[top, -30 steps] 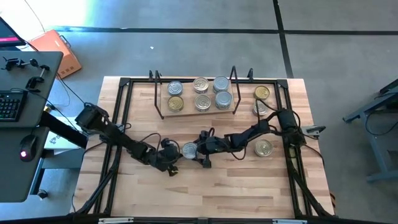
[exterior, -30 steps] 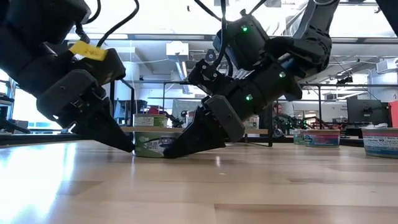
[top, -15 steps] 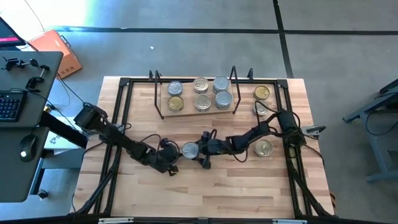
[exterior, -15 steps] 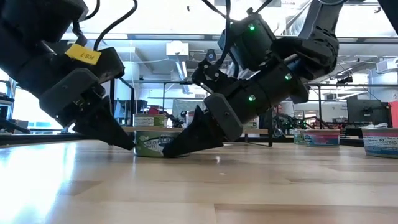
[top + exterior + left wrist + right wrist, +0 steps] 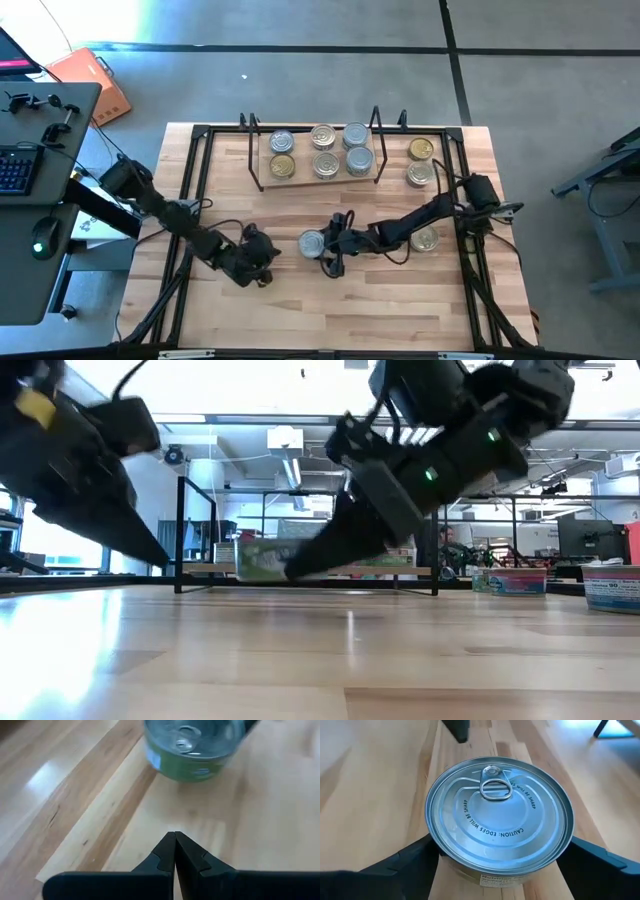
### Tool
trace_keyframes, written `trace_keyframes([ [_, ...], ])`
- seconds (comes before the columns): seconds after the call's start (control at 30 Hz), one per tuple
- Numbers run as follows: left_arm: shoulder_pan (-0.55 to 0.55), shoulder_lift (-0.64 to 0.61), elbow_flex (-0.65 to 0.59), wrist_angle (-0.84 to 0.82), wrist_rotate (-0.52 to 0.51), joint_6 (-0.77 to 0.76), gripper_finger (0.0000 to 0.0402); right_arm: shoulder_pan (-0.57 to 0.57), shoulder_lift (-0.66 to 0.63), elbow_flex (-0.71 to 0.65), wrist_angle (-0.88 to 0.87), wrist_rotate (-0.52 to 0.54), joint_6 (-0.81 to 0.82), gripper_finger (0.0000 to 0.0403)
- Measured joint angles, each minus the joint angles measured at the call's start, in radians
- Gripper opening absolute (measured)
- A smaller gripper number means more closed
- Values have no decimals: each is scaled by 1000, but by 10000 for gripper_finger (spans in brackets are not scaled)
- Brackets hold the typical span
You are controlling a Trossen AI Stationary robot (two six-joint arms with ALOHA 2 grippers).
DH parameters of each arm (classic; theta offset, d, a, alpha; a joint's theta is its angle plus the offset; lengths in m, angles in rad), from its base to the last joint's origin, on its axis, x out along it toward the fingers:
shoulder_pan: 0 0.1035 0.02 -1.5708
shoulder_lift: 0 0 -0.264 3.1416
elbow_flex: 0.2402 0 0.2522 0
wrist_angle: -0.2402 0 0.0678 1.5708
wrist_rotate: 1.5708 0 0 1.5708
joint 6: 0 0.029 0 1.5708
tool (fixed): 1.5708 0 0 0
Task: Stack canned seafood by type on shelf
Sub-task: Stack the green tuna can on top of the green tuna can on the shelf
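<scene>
Here, the left gripper (image 5: 262,262) sits clenched and empty low over the desk (image 5: 300,310), just left of a silver-topped tin (image 5: 312,242). The right gripper (image 5: 325,252) grasps that tin, lifted clear of the desk. Beyond, the shelf (image 5: 300,178) carries six tins; three more lie at right.

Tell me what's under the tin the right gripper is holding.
The low view shows the tin lifted in the right gripper, with bare tabletop below it. Its underside is hidden, so I can't tell if anything is stuck there.
</scene>
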Motion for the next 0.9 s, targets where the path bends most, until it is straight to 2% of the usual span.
trace_keyframes([
  [0.13, -54, -67, -1, -28, -13, 33, 0, -18, -5, 110, -126, -11, -39, 340],
  [0.23, -101, -117, -1, -105, -44, 2, 0, -49, -5, 216, -229, -65, -100, 337],
  [0.43, -187, -164, -2, -245, -193, -141, 0, -182, -5, 385, -325, -103, -216, 332],
  [0.67, -220, -158, -2, -252, -272, -168, 0, -378, 8, 519, -334, -186, -227, 331],
  [0.8, -219, -158, -2, -249, -294, -162, 0, -453, 76, 625, -346, -182, -226, 331],
  [0.9, -219, -158, -2, -250, -309, -161, 0, -496, 144, 723, -367, -136, -203, 331],
])
